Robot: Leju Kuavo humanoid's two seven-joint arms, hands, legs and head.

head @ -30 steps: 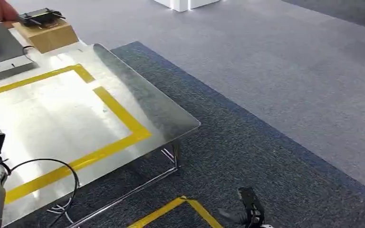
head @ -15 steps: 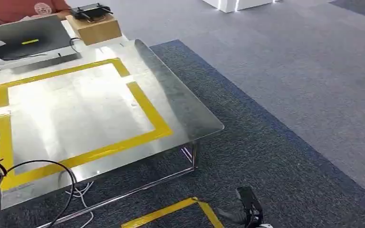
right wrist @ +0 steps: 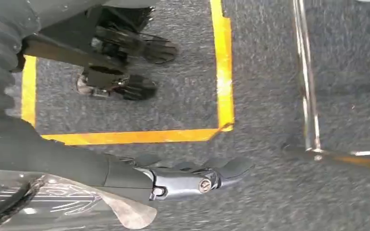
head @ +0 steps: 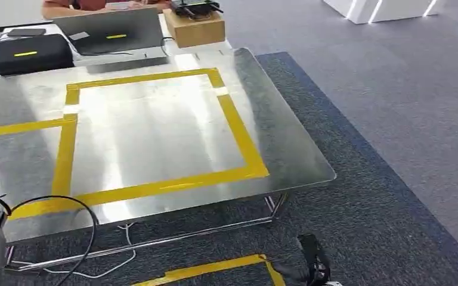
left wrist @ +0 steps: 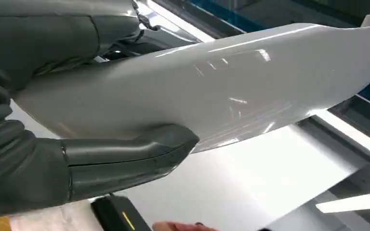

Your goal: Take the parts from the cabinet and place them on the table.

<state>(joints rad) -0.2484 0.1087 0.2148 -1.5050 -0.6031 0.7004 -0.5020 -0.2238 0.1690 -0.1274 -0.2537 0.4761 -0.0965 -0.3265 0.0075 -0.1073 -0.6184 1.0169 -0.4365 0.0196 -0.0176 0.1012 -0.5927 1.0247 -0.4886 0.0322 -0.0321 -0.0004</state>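
The left hand [left wrist: 53, 159] grips a long white glossy part [left wrist: 212, 91], thumb pressed under its edge and fingers over the top, likely to keep it level for carrying to the steel table [head: 286, 149]. The right hand [right wrist: 188, 178] holds another glossy part over the carpet, fingers loosely extended. Yellow tape [head: 238, 125] frames a bare rectangle on the tabletop, probably the drop zone; a laptop [head: 110, 33] and wooden box [head: 194, 30] sit at the far edge; grey-blue carpet [head: 393, 107] surrounds it
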